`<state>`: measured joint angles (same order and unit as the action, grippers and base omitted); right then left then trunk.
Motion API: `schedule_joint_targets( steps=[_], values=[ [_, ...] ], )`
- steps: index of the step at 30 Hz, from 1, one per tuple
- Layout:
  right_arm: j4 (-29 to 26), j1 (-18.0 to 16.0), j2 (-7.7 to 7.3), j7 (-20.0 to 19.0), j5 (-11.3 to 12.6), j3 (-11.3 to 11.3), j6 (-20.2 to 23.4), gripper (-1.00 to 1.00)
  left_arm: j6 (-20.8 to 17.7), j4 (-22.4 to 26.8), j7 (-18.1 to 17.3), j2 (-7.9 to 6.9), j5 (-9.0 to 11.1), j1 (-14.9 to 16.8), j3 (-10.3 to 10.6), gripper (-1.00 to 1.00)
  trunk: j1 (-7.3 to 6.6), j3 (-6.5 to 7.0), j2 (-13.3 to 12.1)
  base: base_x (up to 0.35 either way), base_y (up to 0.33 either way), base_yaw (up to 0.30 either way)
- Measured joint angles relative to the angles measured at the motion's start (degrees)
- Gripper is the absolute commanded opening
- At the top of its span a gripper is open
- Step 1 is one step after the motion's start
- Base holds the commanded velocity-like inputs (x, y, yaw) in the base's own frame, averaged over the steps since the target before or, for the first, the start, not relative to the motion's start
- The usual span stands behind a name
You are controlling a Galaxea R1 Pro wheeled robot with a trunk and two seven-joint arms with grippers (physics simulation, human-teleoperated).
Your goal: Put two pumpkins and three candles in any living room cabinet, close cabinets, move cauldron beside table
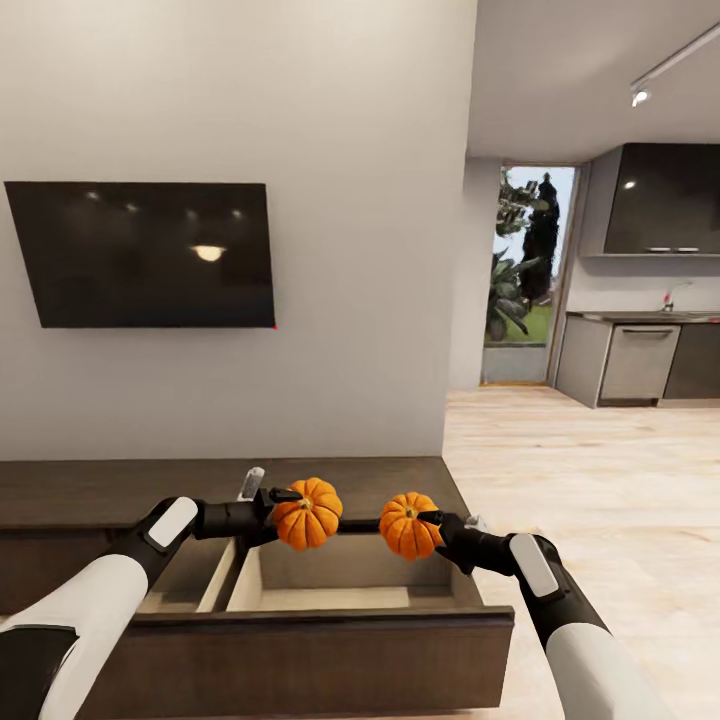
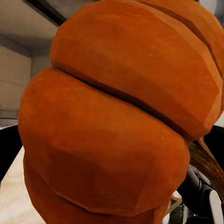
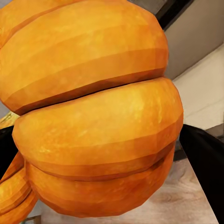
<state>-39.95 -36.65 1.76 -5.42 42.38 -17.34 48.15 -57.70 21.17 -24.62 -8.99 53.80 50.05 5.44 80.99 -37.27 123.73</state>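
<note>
- left pumpkin [image 1: 308, 513] clamped in left gripper [image 1: 285, 512], held above open cabinet drawer [image 1: 330, 600]
- right pumpkin [image 1: 408, 525] clamped in right gripper [image 1: 432, 528], above same drawer, near the other pumpkin
- TV [image 1: 145, 253] on wall above cabinet [image 1: 90, 490]

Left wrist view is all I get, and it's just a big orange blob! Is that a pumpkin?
Observer: Yes, the left gripper holds a pumpkin over the open cabinet drawer.
Operator: Is there another pumpkin?
Observer: Yes, the right gripper holds the second pumpkin beside the first, over the same drawer.
Operator: Is stuff in the drawer?
Observer: The part I can see looks bare.
</note>
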Motion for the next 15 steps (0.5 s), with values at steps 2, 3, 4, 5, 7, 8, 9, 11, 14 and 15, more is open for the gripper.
schedule_joint_targets(
  steps=[2,3,4,5,7,8,9,11,14,15],
  values=[
    [0.00,0.03,0.00,0.00,-0.05,0.00,0.00,-1.00,0.01,0.01,0.02,0.00,-0.05,0.00,0.01,-1.00,0.00,0.00,0.00,0.232,0.000,0.000],
    [0.00,0.02,0.00,0.00,-0.10,0.00,-0.02,-1.00,0.02,0.01,0.01,0.00,-0.08,0.00,0.02,-1.00,0.01,0.00,0.00,0.182,0.000,0.000],
    [0.00,0.02,0.00,0.00,-0.02,0.00,-0.01,-1.00,0.01,0.01,0.00,0.00,-0.07,0.00,0.02,-1.00,0.01,0.00,0.00,0.116,0.000,0.000],
    [-0.01,0.02,0.00,-0.01,0.12,-0.01,0.00,-1.00,-0.02,0.02,-0.02,0.00,0.10,0.00,-0.02,-1.00,0.01,0.00,0.00,0.093,0.000,0.000],
    [0.00,0.01,0.00,0.00,0.12,0.00,0.00,-1.00,-0.05,0.02,-0.04,0.00,0.22,0.00,-0.05,-1.00,0.02,0.00,0.00,0.067,0.000,0.000],
    [0.00,0.02,0.00,0.00,0.14,0.02,0.00,-1.00,-0.03,0.02,-0.03,0.00,0.14,0.00,-0.03,-1.00,0.02,0.00,0.00,0.038,0.000,0.000],
    [0.00,0.02,0.02,0.00,0.15,0.04,0.00,-1.00,-0.03,0.02,-0.04,0.00,0.13,0.00,-0.03,-1.00,0.02,0.00,0.00,0.024,0.000,0.000],
    [-0.01,0.01,0.11,-0.01,0.14,0.06,0.01,-1.00,-0.04,0.02,-0.05,0.00,0.19,0.00,-0.04,-1.00,0.03,0.00,0.00,0.018,0.000,0.000],
    [-0.01,0.04,0.20,0.00,0.09,0.07,0.01,-1.00,-0.07,0.02,-0.05,0.00,0.15,0.00,-0.04,-1.00,0.03,0.00,0.00,0.008,0.000,0.000],
    [-0.01,0.02,0.22,0.00,0.09,0.07,0.01,-1.00,-0.08,0.02,-0.05,0.00,0.17,0.00,-0.04,-1.00,0.03,0.00,0.00,0.004,0.000,0.000]
  ],
)
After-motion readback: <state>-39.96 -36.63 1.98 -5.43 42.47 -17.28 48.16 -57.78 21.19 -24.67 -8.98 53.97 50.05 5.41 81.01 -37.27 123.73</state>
